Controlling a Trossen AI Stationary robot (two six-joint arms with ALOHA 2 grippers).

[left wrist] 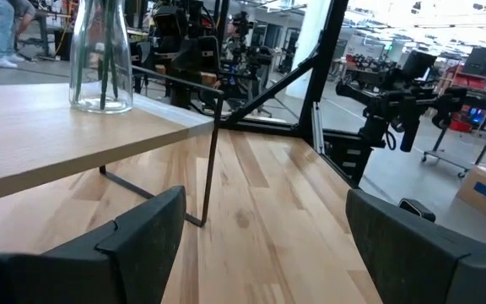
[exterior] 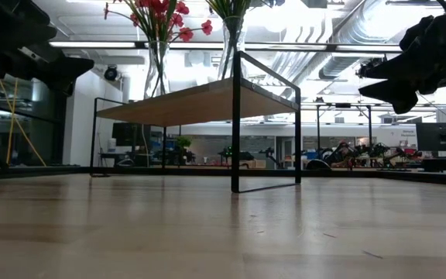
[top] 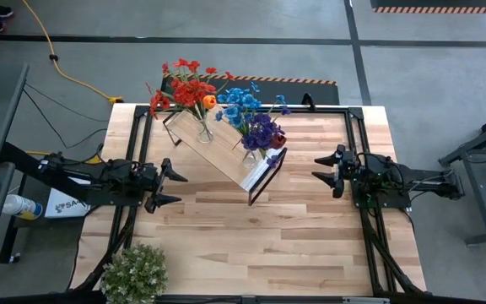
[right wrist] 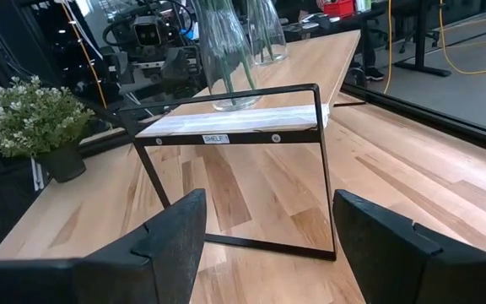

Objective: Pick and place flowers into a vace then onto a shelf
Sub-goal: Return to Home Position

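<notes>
The left gripper point(top: 178, 189) is held above the left side of the table point(top: 268, 245). Its fingers point(left wrist: 133, 245) are spread wide apart, and nothing is held between them. A bushy plant point(top: 135, 272) is seen well apart from those fingers, back and to one side of them, at a corner of the table.

Ahead of the left fingertips and a little to one side, clear of them, the shelf point(top: 222, 152) is stood slantwise on the table. Two transparent vases are carried upright on its board. The first vase point(top: 204, 131) is placed toward the end of the board nearer the left fingers. It is filled with red flowers point(top: 188, 89), and an orange bloom point(top: 209, 101) is tucked among them. The second vase point(top: 251, 154) is placed toward the end nearer the right fingers. It is filled with blue flowers point(top: 241, 101) and purple flowers point(top: 261, 131). The two bunches are crowded together above the board.

The right gripper point(top: 316, 168) is held above the right side of the table. Its fingers point(right wrist: 403, 245) are likewise parted wide, with nothing gripped. The black end bracket point(right wrist: 234, 181) of the shelf is seen straight ahead of these fingertips, apart from them and untouched, with the second vase just beyond it.
</notes>
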